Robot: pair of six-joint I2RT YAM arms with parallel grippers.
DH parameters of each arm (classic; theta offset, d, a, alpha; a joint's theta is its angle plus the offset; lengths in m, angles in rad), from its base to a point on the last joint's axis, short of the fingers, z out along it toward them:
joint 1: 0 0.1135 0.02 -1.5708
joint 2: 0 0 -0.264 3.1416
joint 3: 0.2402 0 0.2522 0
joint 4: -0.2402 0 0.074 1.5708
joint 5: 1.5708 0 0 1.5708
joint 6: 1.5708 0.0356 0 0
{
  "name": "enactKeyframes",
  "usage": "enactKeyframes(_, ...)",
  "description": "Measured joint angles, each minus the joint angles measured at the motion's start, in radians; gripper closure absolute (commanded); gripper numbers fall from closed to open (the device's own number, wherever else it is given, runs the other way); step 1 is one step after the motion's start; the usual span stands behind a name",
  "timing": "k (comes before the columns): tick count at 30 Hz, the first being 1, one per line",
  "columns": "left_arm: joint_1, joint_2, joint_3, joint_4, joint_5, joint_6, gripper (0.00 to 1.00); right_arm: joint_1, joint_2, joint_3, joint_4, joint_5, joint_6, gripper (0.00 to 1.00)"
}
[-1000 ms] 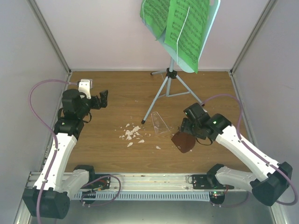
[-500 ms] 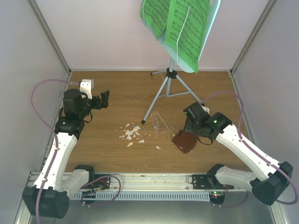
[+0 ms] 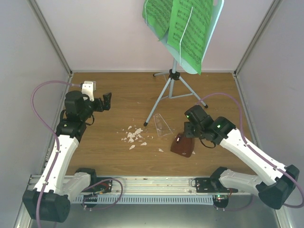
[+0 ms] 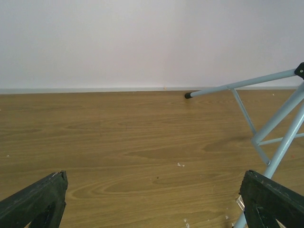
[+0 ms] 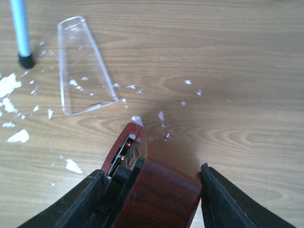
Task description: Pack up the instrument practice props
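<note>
metronome (image 5: 156, 190) between right fingers (image 5: 223, 199), narrow end toward clear cover (image 5: 85, 66)

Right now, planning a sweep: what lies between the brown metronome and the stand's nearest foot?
The clear cover lies flat there among white crumbs, shown best in the right wrist view.

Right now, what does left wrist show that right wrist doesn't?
Left wrist only: the back wall, the stand's tripod struts, and its own jaws wide apart with nothing between them. Right wrist only: the metronome between its jaws, the clear cover lying flat near it, and the larger white crumbs. Both: the wooden table and a black-tipped stand leg.
</note>
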Motion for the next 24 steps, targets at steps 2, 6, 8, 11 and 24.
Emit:
enactKeyframes(2, -0.001, 0.000, -0.002, 0.000, 0.000, 0.000, 0.01, 0.020, -0.002, 0.000, 0.018, -0.018, -0.052, 0.55)
enactKeyframes(6, -0.003, 0.000, -0.003, 0.000, 0.001, 0.000, 0.01, 0.093, -0.001, 0.000, 0.042, -0.036, -0.146, 0.55)
enactKeyframes(8, -0.004, 0.001, -0.003, 0.000, 0.001, 0.000, 0.01, 0.143, 0.003, 0.000, 0.051, -0.031, -0.187, 0.56)
enactKeyframes(11, -0.005, 0.003, -0.003, 0.000, 0.001, 0.000, 0.01, 0.202, 0.019, 0.000, 0.074, -0.018, -0.226, 0.56)
enactKeyframes(24, -0.019, 0.006, -0.007, 0.000, 0.005, 0.002, 0.01, 0.357, 0.068, -0.027, 0.362, -0.148, -0.377, 0.56)
